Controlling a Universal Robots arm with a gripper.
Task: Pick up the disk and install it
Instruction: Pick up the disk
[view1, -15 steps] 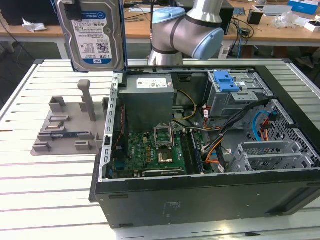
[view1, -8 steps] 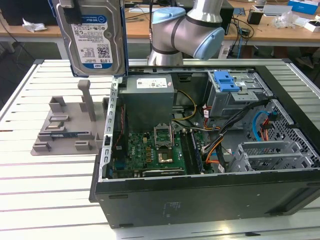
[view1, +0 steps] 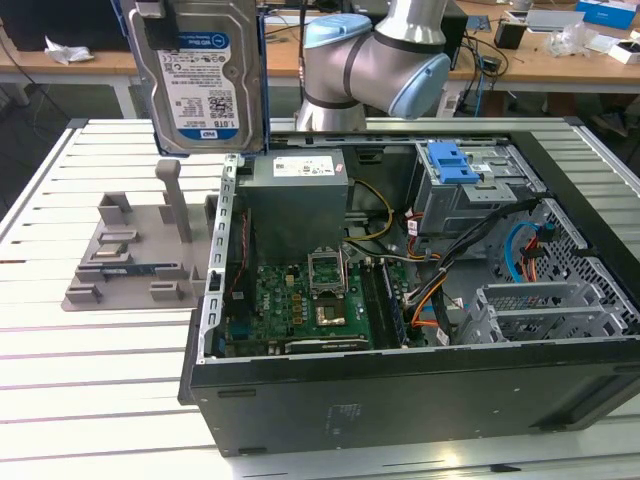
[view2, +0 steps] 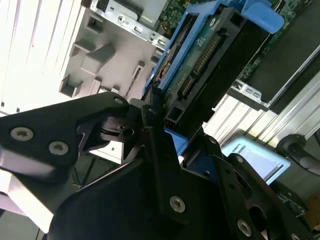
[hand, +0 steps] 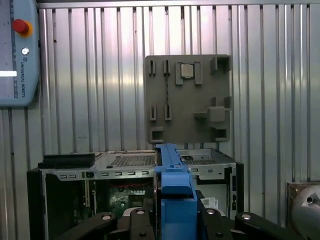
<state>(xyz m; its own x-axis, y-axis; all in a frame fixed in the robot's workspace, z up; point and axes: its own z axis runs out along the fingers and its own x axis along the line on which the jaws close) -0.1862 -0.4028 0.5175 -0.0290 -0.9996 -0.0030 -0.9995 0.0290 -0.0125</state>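
Hanging high in the upper part of the exterior view's left, the disk (view1: 200, 75) is up in the air above the grey holder stand (view1: 130, 255). It is well apart from the drive cage (view1: 470, 205) in the open computer case (view1: 400, 385). The gripper (hand: 175, 222) is closed tight on it, squeezing both sides. The disk could slip and fall, or bump the case wall or the cables (view1: 440, 300). It is flat and silver, with a white-and-blue label and blue rails.
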